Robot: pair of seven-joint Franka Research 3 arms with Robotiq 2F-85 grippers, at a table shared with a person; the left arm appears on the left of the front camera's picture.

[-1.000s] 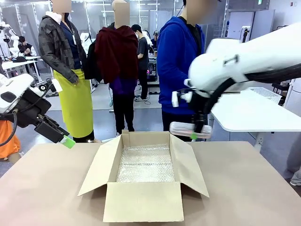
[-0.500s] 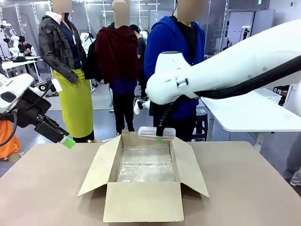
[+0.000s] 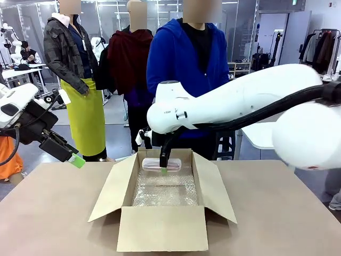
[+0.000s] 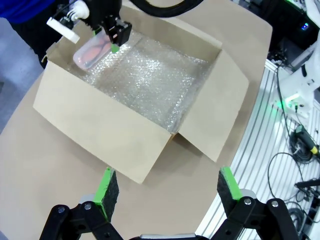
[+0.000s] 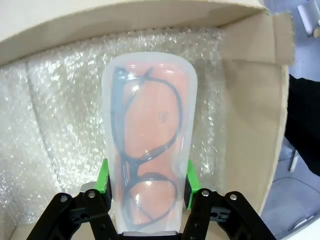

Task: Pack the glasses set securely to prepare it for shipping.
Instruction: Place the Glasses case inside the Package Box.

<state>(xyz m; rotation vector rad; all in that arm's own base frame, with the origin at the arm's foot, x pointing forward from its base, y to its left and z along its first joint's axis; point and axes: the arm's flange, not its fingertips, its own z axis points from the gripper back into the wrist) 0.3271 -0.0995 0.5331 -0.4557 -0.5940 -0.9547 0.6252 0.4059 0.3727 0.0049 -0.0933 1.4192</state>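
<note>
Pale pink glasses case point(image 5: 148, 150), dark-framed glasses visible through its clear lid, clamped near its middle by the right gripper point(image 5: 148, 176), jaws shut on the two long sides. Held level and crosswise in the front view, low over the far end of the open cardboard box point(image 3: 160, 229), just above the bubble wrap point(image 3: 165, 192) that lines the bottom. Contact with the wrap impossible to tell.

Carried there by the right arm, stretched in from the right across the middle, wrist bent down, fingers pointing into the box. Left gripper point(image 3: 74, 159) raised at the left edge, well apart from the box, tilted down toward it, jaws wide apart.

Box flaps folded outward, front one hanging toward the robot's side of the tan table point(image 3: 53, 213). Person in a blue hoodie point(image 3: 181, 58) standing just behind the box at the far side.
</note>
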